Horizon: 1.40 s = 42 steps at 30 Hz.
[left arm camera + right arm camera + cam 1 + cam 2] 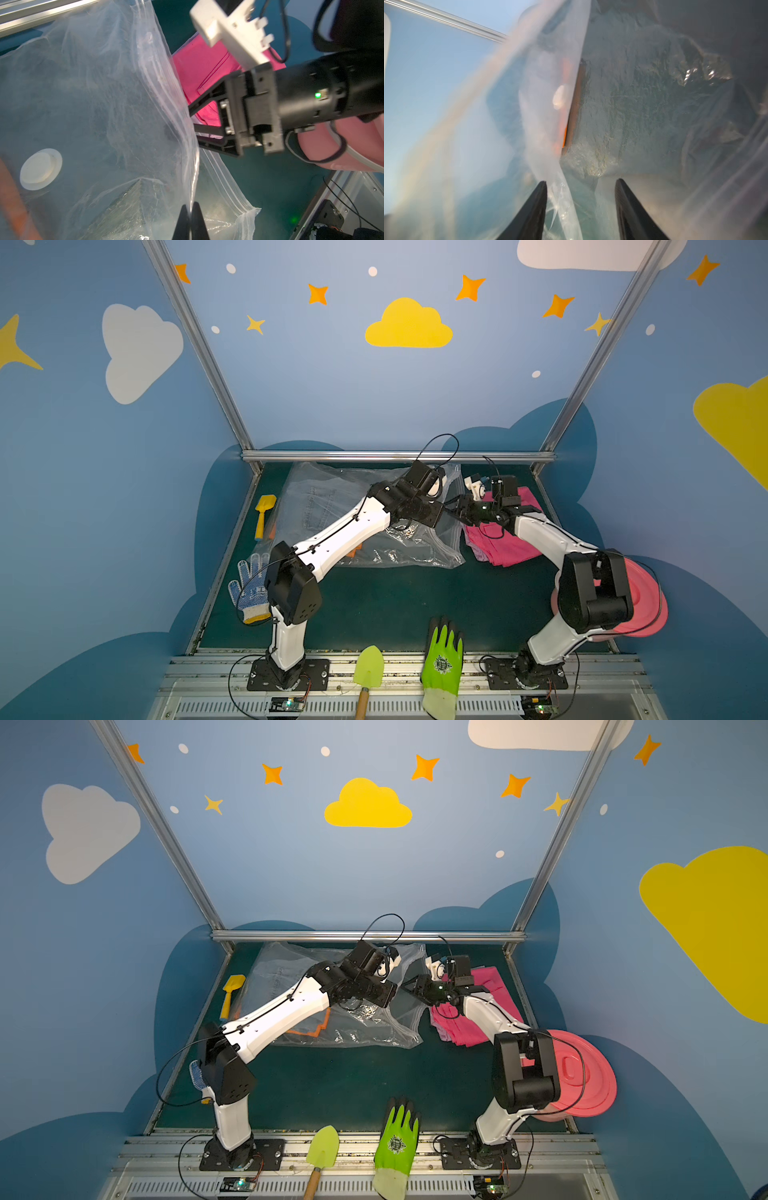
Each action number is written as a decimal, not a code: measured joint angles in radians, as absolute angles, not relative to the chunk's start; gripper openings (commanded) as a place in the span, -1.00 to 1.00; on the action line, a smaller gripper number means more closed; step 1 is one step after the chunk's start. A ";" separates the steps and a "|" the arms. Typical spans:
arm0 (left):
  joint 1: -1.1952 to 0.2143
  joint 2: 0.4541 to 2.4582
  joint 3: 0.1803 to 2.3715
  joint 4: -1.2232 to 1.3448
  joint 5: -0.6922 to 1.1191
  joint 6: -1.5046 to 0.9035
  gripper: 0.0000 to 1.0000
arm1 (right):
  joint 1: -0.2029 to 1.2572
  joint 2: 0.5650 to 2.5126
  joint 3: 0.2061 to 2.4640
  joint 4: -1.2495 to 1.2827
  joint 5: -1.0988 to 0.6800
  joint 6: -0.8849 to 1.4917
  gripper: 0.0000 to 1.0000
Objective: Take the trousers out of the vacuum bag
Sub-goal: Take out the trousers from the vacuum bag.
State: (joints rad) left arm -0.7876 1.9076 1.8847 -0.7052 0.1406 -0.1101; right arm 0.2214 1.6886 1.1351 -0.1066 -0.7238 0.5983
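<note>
Left wrist view puts the vacuum bag (93,104) up close: clear crinkly film, its zip strip (166,89) standing open and the round white valve (40,169) on the upper sheet. In both top views the bag lies at 12 o'clock on the table (395,605), with its mouth turned toward 3 o'clock. Inside it the denim trousers (320,506) lie toward the 10 o'clock end and the orange trousers (320,1029) show along the 7 o'clock edge; the pink trousers (511,547) are already out, at 2 o'clock just beside the mouth. The left gripper (190,207) is clenched on the upper lip of the bag and holds it raised. The right gripper (581,181) is at the mouth with jaws apart, grasping nothing, a loose fold of film hanging between them. The cloth looks soft, light and floppy, likely to drag on the film, while the slick, weightless bag would probably slide along unless its lip is held. The best hold seems to be the folded edge nearest the mouth, pinching cloth only and no plastic. Further out lie a yellow spade (264,514) at 10 o'clock, a dotted glove (249,593) at 8, a green glove (442,659) at 6 and a pink lid (644,605) at 4
</note>
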 measured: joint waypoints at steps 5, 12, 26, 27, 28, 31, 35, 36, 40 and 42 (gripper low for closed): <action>-0.804 1.908 1.885 -0.700 0.119 -0.110 -0.91 | 0.247 1.753 1.125 -0.079 -0.728 0.630 0.01; -0.815 1.908 1.885 -0.691 0.101 -0.110 -0.91 | 0.285 1.765 1.099 -0.055 -0.725 0.651 0.01; -0.834 1.907 1.885 -0.688 0.089 -0.108 -0.91 | 0.416 1.909 1.127 0.032 -0.739 0.694 0.03; -0.836 1.907 1.885 -0.686 0.088 -0.108 -0.91 | 0.419 1.919 1.143 0.047 -0.743 0.700 0.03; -0.837 1.907 1.885 -0.685 0.088 -0.108 -0.91 | 0.421 1.929 1.156 0.062 -0.744 0.704 0.04; -0.842 1.907 1.885 -0.685 0.083 -0.107 -0.91 | 0.425 1.961 1.185 0.118 -0.749 0.730 0.05; -0.849 1.907 1.885 -0.685 0.072 -0.105 -0.91 | 0.436 1.999 1.189 0.207 -0.760 0.781 0.06; -0.850 1.907 1.885 -0.685 0.070 -0.104 -0.91 | 0.437 2.009 1.188 0.231 -0.762 0.793 0.07; -0.852 1.906 1.885 -0.685 0.062 -0.104 -0.91 | 0.439 2.029 1.171 0.316 -0.768 0.837 0.08; -0.853 1.902 1.885 -0.685 0.058 -0.104 -0.91 | 0.441 2.035 1.163 0.358 -0.770 0.862 0.08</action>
State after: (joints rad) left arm -0.8528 1.9022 1.8847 -0.6849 0.0578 -0.1036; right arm 0.4408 2.0354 1.1625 0.3576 -0.7696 0.8616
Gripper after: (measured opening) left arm 0.050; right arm 0.539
